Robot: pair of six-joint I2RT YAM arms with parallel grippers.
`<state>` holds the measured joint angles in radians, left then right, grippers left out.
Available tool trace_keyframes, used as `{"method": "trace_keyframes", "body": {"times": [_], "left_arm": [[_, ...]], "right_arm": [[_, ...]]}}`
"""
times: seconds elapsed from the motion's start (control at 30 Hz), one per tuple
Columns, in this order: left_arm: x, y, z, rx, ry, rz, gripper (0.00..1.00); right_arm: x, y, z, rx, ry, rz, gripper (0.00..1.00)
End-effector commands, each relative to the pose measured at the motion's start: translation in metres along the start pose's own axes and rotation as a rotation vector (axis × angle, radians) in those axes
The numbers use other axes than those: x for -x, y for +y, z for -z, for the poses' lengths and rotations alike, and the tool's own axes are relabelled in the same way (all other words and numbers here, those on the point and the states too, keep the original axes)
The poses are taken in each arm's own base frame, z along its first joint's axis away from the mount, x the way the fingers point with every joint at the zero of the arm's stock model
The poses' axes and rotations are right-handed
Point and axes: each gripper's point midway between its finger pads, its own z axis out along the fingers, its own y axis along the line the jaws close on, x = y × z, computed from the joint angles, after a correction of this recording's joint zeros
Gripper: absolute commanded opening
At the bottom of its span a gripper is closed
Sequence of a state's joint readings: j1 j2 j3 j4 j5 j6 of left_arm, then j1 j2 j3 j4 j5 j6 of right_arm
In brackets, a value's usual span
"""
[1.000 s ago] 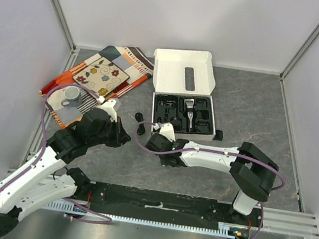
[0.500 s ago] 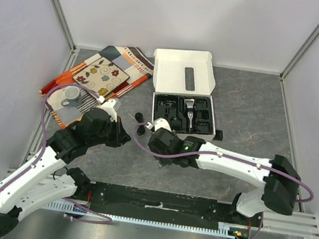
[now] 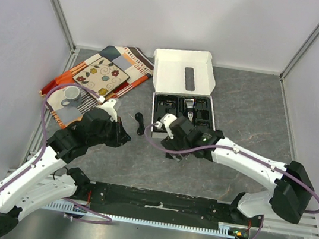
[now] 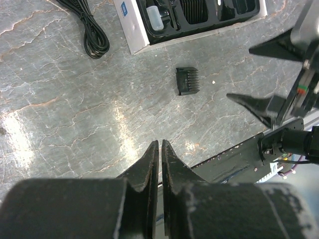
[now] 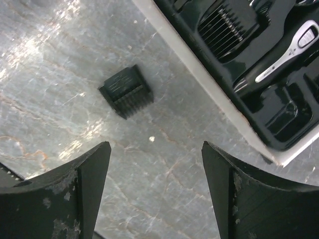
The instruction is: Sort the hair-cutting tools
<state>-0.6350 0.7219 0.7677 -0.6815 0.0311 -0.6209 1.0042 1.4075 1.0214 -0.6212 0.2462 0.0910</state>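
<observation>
A squarish black comb attachment (image 5: 125, 91) lies flat on the grey table, just in front of the white box (image 3: 184, 74). My right gripper (image 5: 155, 147) hovers over the table beside it, open and empty, apart from the comb. The left wrist view shows the same comb (image 4: 188, 80), with the right gripper's fingers (image 4: 249, 102) to its right. The box's black tray holds the black-and-silver clipper (image 5: 284, 55) and another comb (image 5: 224, 30). A black cord (image 4: 89, 35) lies coiled left of the box. My left gripper (image 4: 160, 142) is shut on nothing, above bare table.
A patterned cloth (image 3: 99, 77) with a white cup (image 3: 71, 94) on it lies at the back left. The box lid (image 3: 184, 69) stands open behind the tray. The dark base rail (image 3: 159, 203) runs along the near edge.
My right arm has swung right, toward the front of the box, and its jaws have gone from shut to open. The left arm has not moved.
</observation>
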Motion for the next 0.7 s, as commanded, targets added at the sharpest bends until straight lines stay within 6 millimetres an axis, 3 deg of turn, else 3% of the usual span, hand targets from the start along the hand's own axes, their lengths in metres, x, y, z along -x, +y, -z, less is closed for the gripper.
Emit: {"method": "trace_keyframes", "body": {"times": [0.0,0.1,0.23,0.53,0.67], "left_arm": [[0.011,-0.012,0.006,-0.04,-0.027,0.002,0.1],[0.011,-0.013,0.007,-0.045,-0.025,-0.001,0.1],[0.012,-0.014,0.009,-0.054,-0.028,-0.012,0.11],[0.008,-0.01,0.013,-0.051,-0.033,-0.027,0.11],[0.005,-0.009,0.013,-0.053,-0.028,-0.03,0.11]], "right_arm": [[0.016,-0.001,-0.012,0.157,-0.061,0.111,0.82],[0.014,0.02,-0.024,0.31,-0.045,0.222,0.81],[0.005,0.031,-0.03,0.405,-0.024,0.32,0.83],[0.005,0.035,-0.045,0.448,-0.005,0.39,0.88],[0.0,0.036,-0.062,0.455,0.04,0.397,0.93]]}}
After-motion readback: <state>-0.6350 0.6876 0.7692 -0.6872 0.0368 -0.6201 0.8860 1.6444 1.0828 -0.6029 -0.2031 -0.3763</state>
